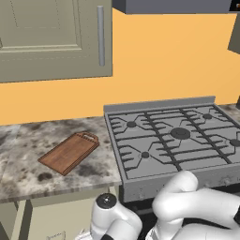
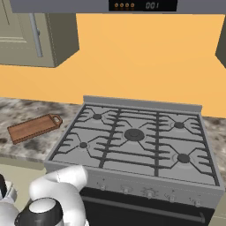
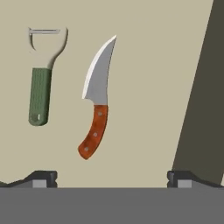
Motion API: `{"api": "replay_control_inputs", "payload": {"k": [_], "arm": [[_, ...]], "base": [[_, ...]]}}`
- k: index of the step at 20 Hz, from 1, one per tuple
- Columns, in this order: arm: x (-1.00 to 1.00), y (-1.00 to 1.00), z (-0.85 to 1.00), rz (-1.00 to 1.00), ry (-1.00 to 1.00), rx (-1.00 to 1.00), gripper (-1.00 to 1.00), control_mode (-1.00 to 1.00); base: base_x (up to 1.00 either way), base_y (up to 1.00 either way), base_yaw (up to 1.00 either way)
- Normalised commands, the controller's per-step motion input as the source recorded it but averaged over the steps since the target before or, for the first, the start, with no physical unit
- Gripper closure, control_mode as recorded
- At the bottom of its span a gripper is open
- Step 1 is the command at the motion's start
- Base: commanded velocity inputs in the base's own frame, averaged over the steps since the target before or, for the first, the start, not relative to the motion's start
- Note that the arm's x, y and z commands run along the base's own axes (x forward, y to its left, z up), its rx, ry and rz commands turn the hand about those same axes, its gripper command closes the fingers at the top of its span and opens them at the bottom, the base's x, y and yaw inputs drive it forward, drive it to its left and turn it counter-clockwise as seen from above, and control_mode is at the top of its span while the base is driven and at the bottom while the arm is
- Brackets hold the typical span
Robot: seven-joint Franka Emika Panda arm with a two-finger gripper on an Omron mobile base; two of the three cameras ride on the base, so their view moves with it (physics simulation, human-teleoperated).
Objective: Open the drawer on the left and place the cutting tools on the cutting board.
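Your fingers [image 3: 112, 177] stand spread wide and empty, their two dark tips apart at the bottom of the hand view, looking down into the drawer [image 3: 144, 87], which I judge already open since its pale floor lies bare beneath you. Take the knife [image 3: 97, 98] as your landmark: it lies just beyond the fingers, roughly between the tips, reddish-brown handle nearest you and curved silver blade pointing away. The peeler [image 3: 42, 74] lies to the knife's left in the hand view, apart from it, green handle near you and blade head far. To the knife's right, a dark band marks the drawer's side.

So the opening step looks done and the first pick-up is still to come. Next, you would lower over the knife's handle, with a tip on each side of it, and clamp only once they straddle it.

The board [image 1: 69, 152] lies bare on the tabletop [image 1: 28, 140] left of the stove [image 1: 178, 140], where both tools must go.

Only writing: digits on the panel above the stove, seemingly "001".
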Motion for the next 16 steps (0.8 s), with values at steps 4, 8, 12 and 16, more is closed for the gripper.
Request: {"api": "replay_control_inputs", "payload": {"k": [4, 8, 12, 16], "arm": [[0.06, 0.24, -0.19, 0.0, 0.0, 0.0, -1.0, -1.0], [0.03, 0.2, -0.2, 0.0, 0.0, 0.0, -1.0, -1.0], [0.0, 0.15, -0.24, 0.0, 0.0, 0.0, -1.0, -1.0], [0.0, 0.05, -0.32, 0.0, 0.0, 0.0, -1.0, -1.0]], "base": [[0.0, 0.0, 0.0], [0.0, 0.0, 0.0], [0.0, 0.0, 0.0], [0.0, 0.0, 0.0]]}}
